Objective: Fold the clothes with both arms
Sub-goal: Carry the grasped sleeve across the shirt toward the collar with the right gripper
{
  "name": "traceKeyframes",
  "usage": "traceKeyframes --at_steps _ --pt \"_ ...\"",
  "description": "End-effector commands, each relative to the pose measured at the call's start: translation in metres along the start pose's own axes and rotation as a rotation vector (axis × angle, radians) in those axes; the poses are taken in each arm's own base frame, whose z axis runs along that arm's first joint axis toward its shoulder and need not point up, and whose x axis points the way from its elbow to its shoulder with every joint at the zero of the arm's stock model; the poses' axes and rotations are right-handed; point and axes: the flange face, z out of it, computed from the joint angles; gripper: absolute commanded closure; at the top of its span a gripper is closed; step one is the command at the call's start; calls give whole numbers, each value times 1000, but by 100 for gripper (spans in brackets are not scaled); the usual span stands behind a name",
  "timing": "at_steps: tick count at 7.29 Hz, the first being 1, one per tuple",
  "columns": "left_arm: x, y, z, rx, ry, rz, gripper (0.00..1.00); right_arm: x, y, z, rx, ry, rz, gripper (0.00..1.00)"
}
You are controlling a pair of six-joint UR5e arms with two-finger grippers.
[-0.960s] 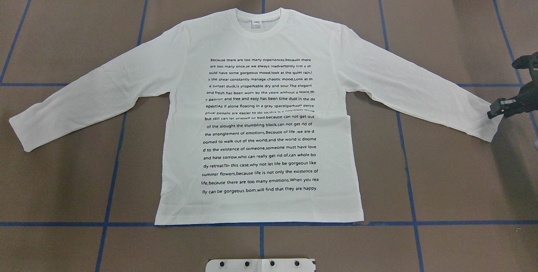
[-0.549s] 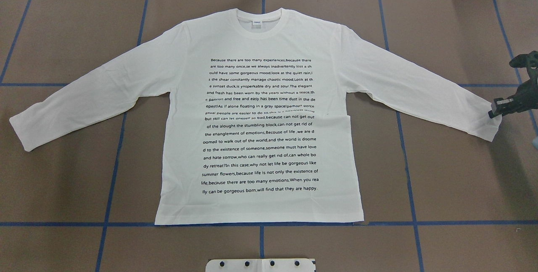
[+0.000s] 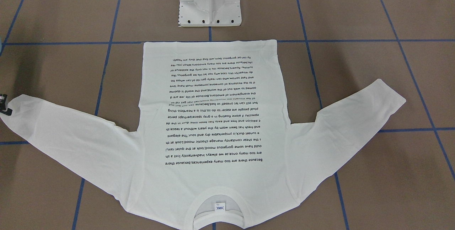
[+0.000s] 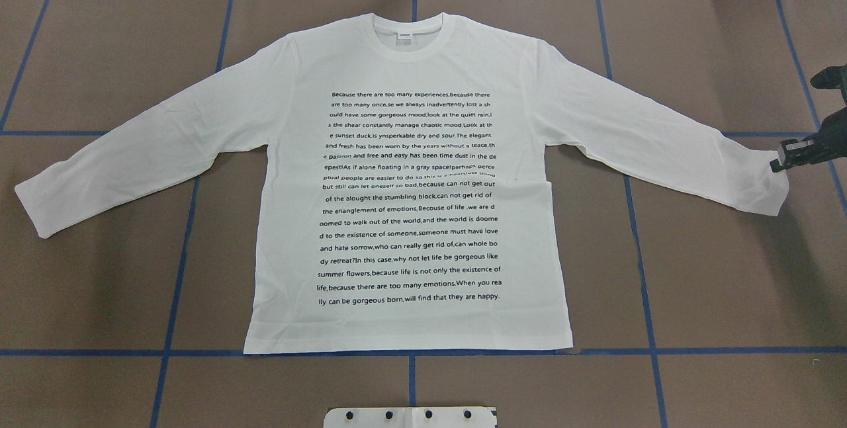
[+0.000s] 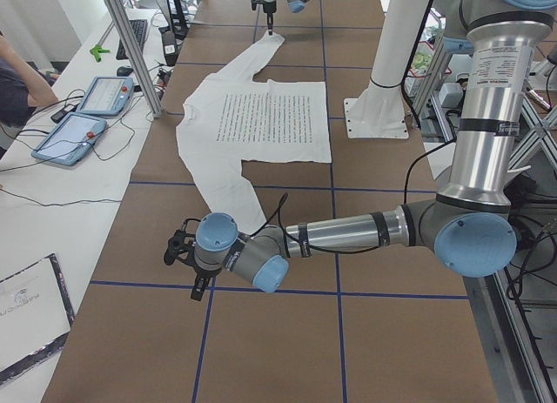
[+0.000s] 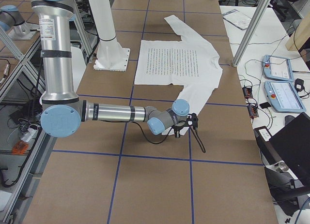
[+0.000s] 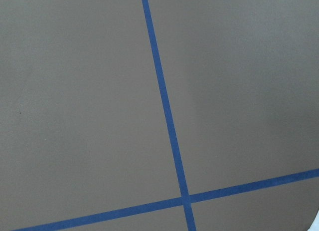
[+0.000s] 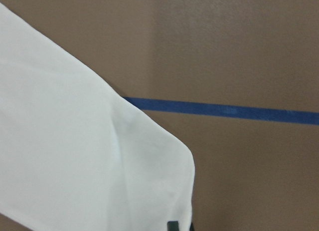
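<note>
The white long-sleeved T-shirt (image 4: 410, 203) lies flat on the brown table, printed text up, collar at the far side and both sleeves spread out. My right gripper (image 4: 777, 165) is shut on the right sleeve's cuff, whose corner is raised a little. In the right wrist view the sleeve (image 8: 75, 156) fills the left side and a black fingertip (image 8: 172, 225) shows at its edge. My left gripper (image 5: 183, 253) appears only in the exterior left view, well above bare table just beyond the left cuff; I cannot tell whether it is open or shut.
Blue tape lines (image 4: 410, 352) grid the table. The white pedestal base (image 3: 210, 2) stands at the robot's edge, just past the shirt's hem. A side bench holds two teach pendants (image 5: 83, 116), with a person's arm (image 5: 22, 81) next to them.
The right gripper has moved toward the table's far side with the cuff, drawing the sleeve's end along with it. The rest of the shirt has not moved.
</note>
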Motion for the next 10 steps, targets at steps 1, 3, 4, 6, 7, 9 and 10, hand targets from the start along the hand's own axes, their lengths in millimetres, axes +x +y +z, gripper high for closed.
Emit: traceKeyframes --at_steps 1,3,4,6,7,9,10 --pt "2 -5 -1 5 1 3 7 -51 -14 -34 48 -78 -71 100" --pt "2 -8 -1 8 -3 7 7 -161 -73 -73 97 -206 -27 100" --pt "2 -8 -1 9 -6 7 10 -226 -91 -79 93 -257 24 100" --pt "1 -8 0 8 -8 7 1 -340 -96 -61 123 -282 12 100" --pt "2 -8 -1 9 -6 7 1 -390 -103 -61 164 -288 13 100" --pt "2 -9 -1 10 -7 8 1 -465 -121 -108 206 -354 -8 100" --pt "1 -7 0 7 -8 5 1 -495 -123 -137 238 -404 -26 100"
